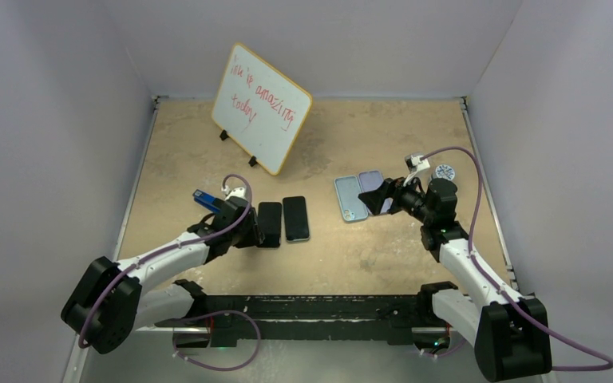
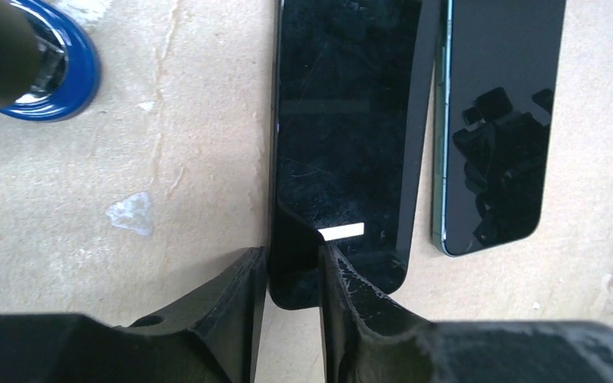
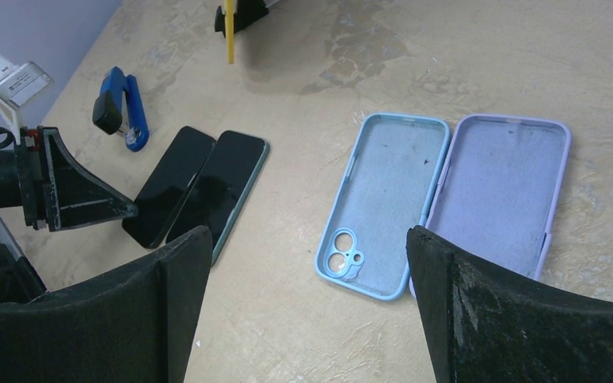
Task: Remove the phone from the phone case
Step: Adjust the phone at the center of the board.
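Note:
A black phone (image 2: 343,120) lies left of centre, its dark rim looking like a black case; whether it is cased I cannot tell. My left gripper (image 2: 291,259) has its fingers part open at the phone's near left corner, one finger on the outer edge and one over the screen. In the top view that gripper (image 1: 258,234) sits at the left side of this phone (image 1: 270,223). A second dark phone with a green edge (image 2: 499,120) lies just to its right. My right gripper (image 3: 307,235) stands wide open above the table near an empty blue case (image 3: 383,199), holding nothing.
An empty purple case (image 3: 499,191) lies beside the blue one. A blue stapler (image 1: 205,199) sits just behind the left wrist. A whiteboard (image 1: 260,108) with red writing stands at the back. White walls close in the table on three sides.

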`<action>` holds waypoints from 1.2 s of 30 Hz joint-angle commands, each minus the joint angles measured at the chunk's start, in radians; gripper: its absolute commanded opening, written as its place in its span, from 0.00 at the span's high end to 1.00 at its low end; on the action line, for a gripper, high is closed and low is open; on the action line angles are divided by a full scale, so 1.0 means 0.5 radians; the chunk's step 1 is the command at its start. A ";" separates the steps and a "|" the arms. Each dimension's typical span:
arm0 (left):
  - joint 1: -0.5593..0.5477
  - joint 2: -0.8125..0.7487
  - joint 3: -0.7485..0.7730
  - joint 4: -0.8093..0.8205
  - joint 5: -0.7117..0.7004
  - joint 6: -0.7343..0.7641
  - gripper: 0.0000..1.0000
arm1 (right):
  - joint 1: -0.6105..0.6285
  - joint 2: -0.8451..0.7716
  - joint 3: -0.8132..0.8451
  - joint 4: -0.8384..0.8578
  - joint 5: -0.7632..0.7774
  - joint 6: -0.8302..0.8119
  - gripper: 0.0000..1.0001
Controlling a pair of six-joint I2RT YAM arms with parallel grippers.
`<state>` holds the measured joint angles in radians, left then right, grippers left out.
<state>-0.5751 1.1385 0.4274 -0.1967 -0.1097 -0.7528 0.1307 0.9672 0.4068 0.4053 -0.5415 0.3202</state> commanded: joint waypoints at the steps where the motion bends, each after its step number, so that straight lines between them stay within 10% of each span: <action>1: 0.012 -0.018 -0.026 0.164 0.134 -0.040 0.70 | 0.008 -0.039 0.024 0.028 0.003 -0.030 0.08; 36: 0.012 0.039 0.094 0.258 -0.019 0.085 0.55 | 0.009 -0.020 0.024 0.034 0.029 0.019 0.08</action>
<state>-0.5732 1.1938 0.4221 -0.0696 -0.0868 -0.7376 0.1310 0.9672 0.4068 0.4026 -0.5407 0.3210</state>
